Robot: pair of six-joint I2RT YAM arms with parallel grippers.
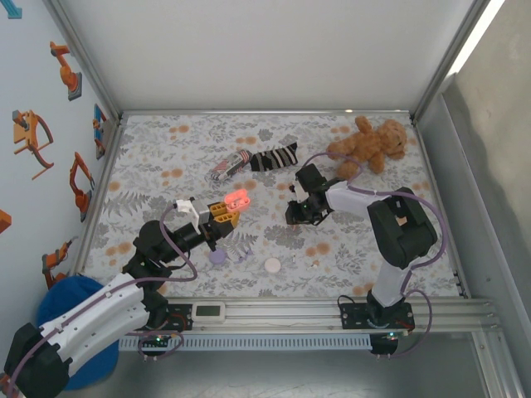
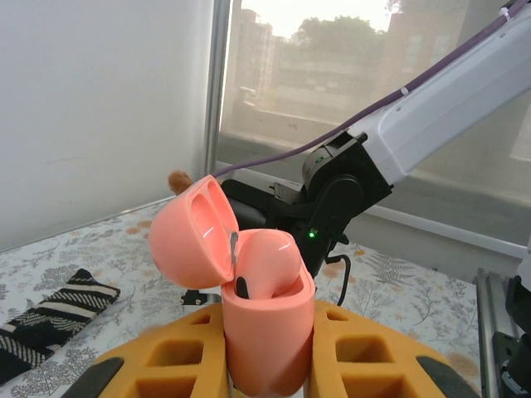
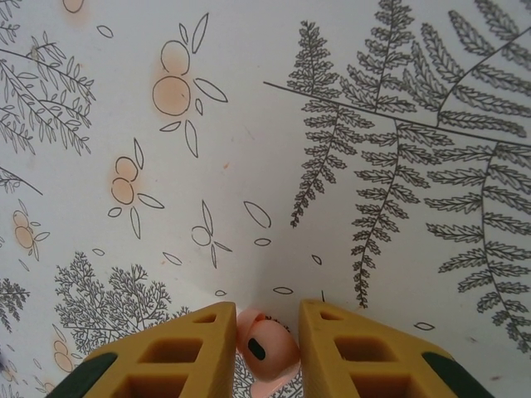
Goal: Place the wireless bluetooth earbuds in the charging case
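- Earbud [image 3: 267, 348], salmon-pink, gripped between right jaws just behind their tips, dark oval facing camera; long axis unclear.
- Case [image 2: 267, 332] upright, lid open, gripped by left jaws.

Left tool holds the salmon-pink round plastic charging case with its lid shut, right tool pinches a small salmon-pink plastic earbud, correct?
Not quite. The left wrist view shows the salmon-pink round plastic charging case in the left tool with its lid hinged open, not shut. The right tool does pinch the small salmon-pink plastic earbud.
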